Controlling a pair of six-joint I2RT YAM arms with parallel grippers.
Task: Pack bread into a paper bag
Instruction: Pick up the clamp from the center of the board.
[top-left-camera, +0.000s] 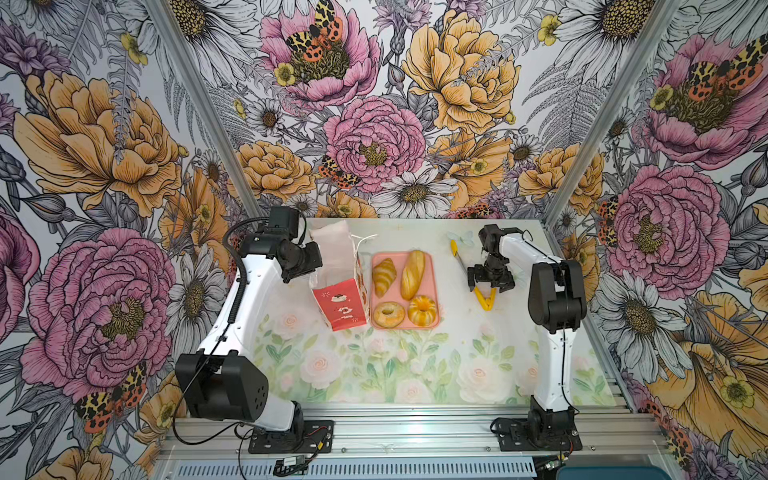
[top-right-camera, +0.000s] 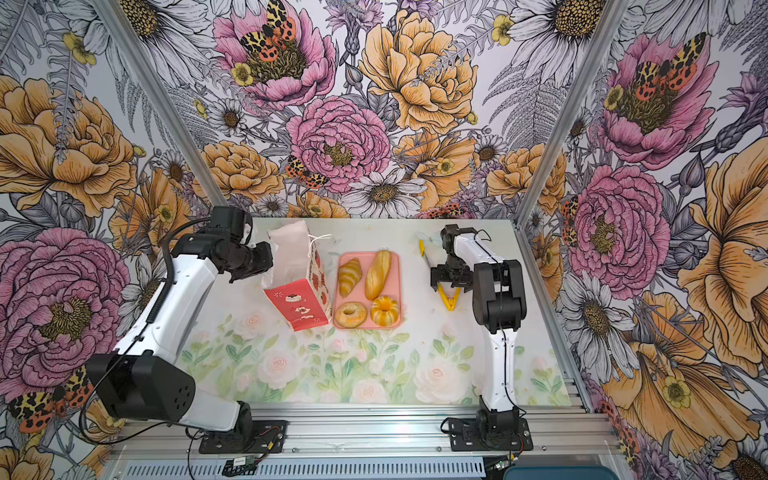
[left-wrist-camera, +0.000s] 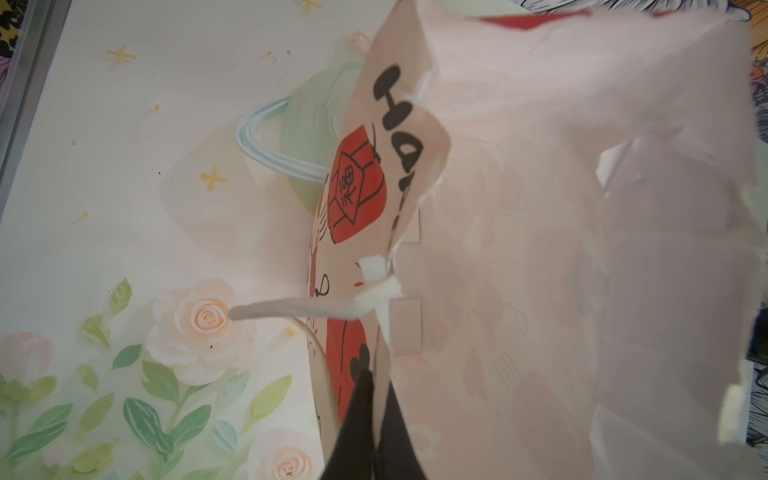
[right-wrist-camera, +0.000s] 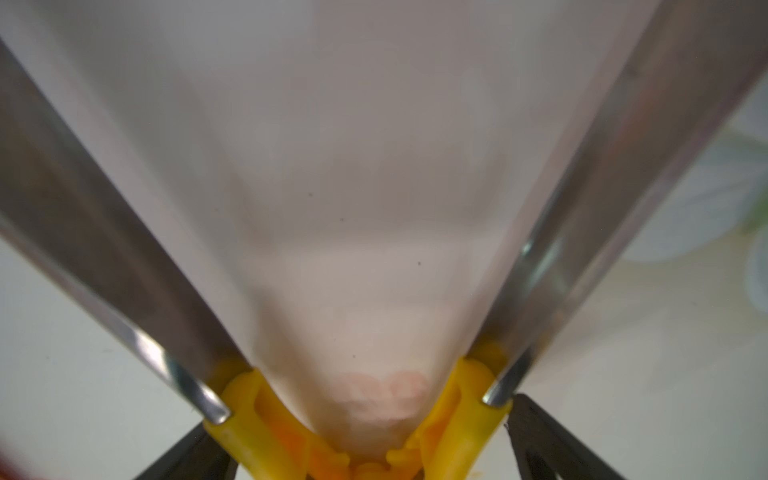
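Pinching: left claw (left-wrist-camera: 376, 388) clamped on paper bag (top-left-camera: 340, 308) rim
Right claw (top-left-camera: 490, 286): spread wide, straddling tongs (top-left-camera: 485, 300)
Bread (top-left-camera: 413, 274): four pieces on tray (top-left-camera: 435, 282)

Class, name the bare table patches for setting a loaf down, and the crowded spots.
Free: wide table front before bag and tray; lane between tray and tongs. Crowded: bag beside tray, left claw on bag, right claw straddling tongs.

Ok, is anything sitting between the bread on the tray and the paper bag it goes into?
Nothing visible does. The paper bag stands right beside the pink tray of bread, no object between them. The left gripper pinches the bag's edge away from the tray.
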